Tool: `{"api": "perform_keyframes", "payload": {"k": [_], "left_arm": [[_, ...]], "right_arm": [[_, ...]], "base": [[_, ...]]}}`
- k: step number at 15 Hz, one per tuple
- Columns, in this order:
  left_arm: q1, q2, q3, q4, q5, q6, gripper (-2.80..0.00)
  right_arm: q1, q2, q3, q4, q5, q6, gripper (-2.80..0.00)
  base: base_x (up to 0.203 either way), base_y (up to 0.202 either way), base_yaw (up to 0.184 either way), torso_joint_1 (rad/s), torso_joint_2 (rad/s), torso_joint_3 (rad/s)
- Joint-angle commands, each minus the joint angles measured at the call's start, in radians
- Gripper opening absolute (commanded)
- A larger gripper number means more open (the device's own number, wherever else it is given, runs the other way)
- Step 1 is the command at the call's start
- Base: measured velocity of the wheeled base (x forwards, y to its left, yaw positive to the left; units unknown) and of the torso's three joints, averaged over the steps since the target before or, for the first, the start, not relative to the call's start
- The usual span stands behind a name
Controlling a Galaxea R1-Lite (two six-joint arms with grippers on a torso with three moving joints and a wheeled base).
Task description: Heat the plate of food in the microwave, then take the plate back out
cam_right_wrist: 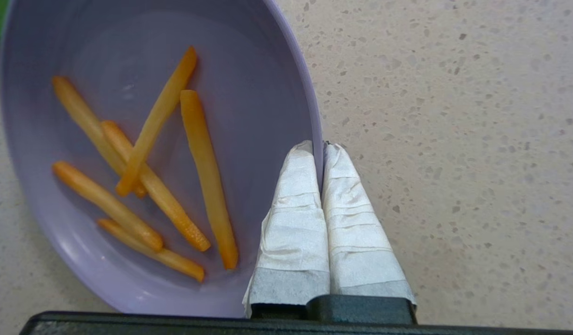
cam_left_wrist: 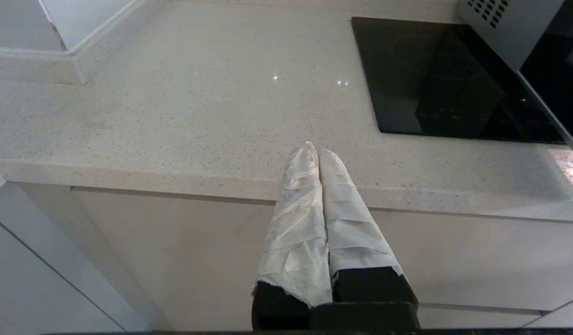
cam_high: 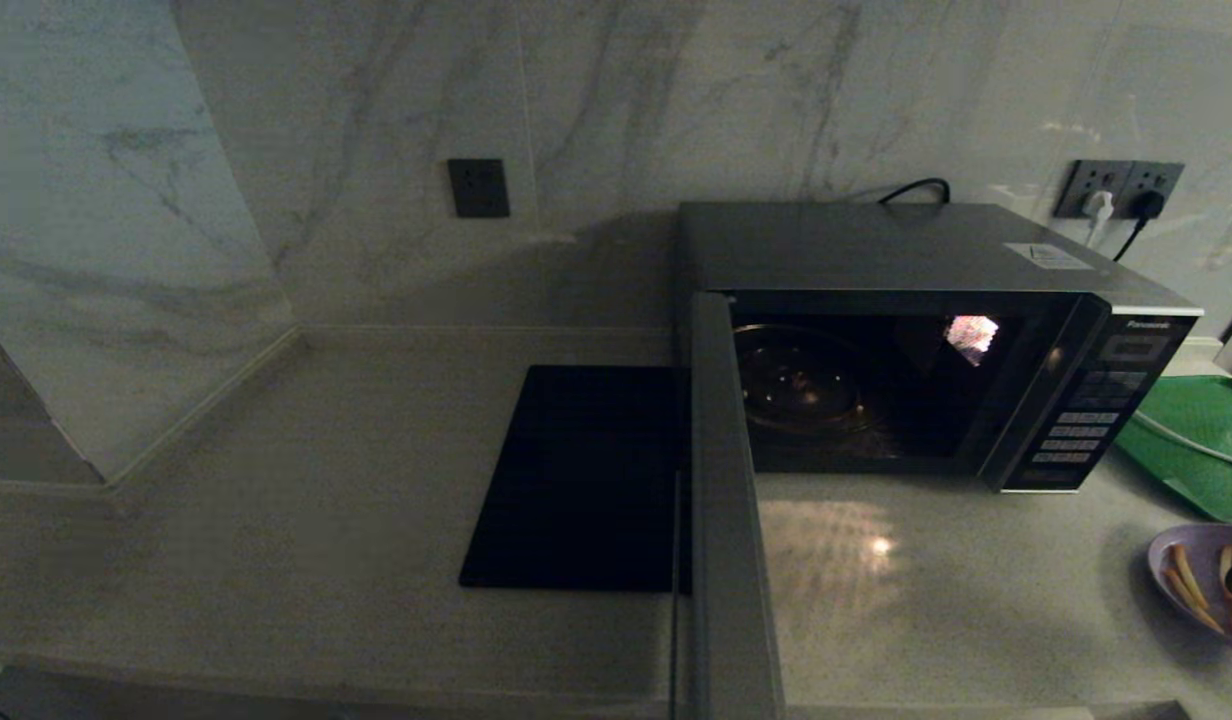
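The plate of food (cam_right_wrist: 142, 153), pale lilac with several fries (cam_right_wrist: 151, 181), sits at the lower right edge of the head view on the speckled tabletop (cam_high: 926, 600). The right pincer (cam_right_wrist: 322, 149) is closed on its rim, one finger inside and one outside. The microwave (cam_high: 926, 340) stands at centre right, door (cam_high: 726, 520) swung open, interior lit. A black glass cooktop lies left of it and a green tray (cam_high: 1191, 440) at the right. The left pincer (cam_left_wrist: 318, 151) hangs at the tabletop's front edge, fingers pressed together, empty.
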State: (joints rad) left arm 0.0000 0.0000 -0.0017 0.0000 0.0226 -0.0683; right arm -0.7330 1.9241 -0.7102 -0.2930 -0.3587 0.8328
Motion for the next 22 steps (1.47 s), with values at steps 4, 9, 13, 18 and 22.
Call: {"api": "perform_keyframes", "payload": {"k": [4, 9, 13, 18, 22], "left_arm": [[0.000, 0.000, 0.000, 0.000, 0.000, -0.001, -2.80], [0.000, 0.000, 0.000, 0.000, 0.000, -0.001, -2.80], [0.000, 0.000, 0.000, 0.000, 0.000, -0.001, -2.80], [0.000, 0.000, 0.000, 0.000, 0.000, -0.001, -2.80], [0.000, 0.000, 0.000, 0.000, 0.000, -0.001, -2.80]], "right_arm": [[-0.002, 0.019, -0.003, -0.003, -0.002, -0.008, -2.80], [-0.015, 0.027, -0.014, -0.002, 0.000, -0.017, 0.00], [-0.026, 0.011, -0.013, -0.002, 0.002, -0.017, 0.00], [-0.055, -0.202, -0.011, 0.007, 0.070, -0.060, -2.80], [-0.034, -0.419, -0.021, 0.026, 0.124, -0.203, -2.80]], "base": [[0.000, 0.000, 0.000, 0.000, 0.00, 0.000], [0.000, 0.000, 0.000, 0.000, 0.00, 0.000], [0.000, 0.000, 0.000, 0.000, 0.00, 0.000], [0.000, 0.000, 0.000, 0.000, 0.00, 0.000], [0.000, 0.000, 0.000, 0.000, 0.00, 0.000]]}}
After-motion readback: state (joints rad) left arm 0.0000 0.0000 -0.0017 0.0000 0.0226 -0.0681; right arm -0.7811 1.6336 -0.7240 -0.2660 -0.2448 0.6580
